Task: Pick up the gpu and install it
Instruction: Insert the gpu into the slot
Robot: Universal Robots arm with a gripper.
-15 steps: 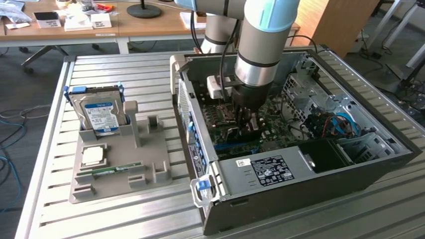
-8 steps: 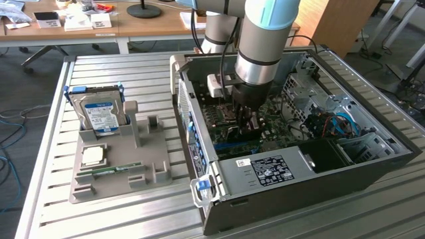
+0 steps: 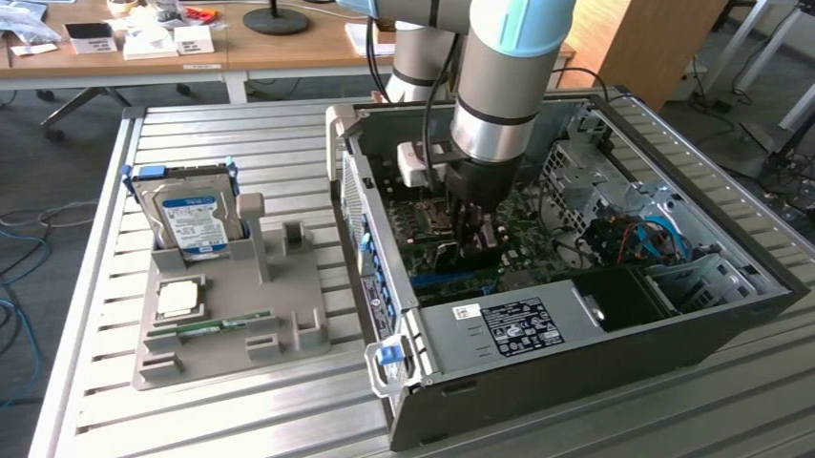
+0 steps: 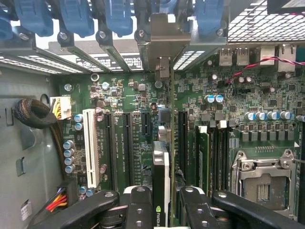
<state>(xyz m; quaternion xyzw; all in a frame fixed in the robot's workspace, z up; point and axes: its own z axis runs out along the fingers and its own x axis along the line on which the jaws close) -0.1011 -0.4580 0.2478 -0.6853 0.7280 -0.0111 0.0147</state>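
Gpu point(image 4: 161, 181) – between gripper point(image 4: 162, 210) fingers (edge-on)

We found the gripper point(image 3: 469, 243) inside the computer case point(image 3: 713, 315), holding the gpu point(image 4: 161, 176) edge-on over the motherboard point(image 4: 124, 95); a parts tray point(image 3: 229, 324) sat at the case's exterior view's left.

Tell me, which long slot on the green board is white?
The white slot, the one nearest the yellow-and-red wires. The other long slots beside it are black, and the gpu stands over those.
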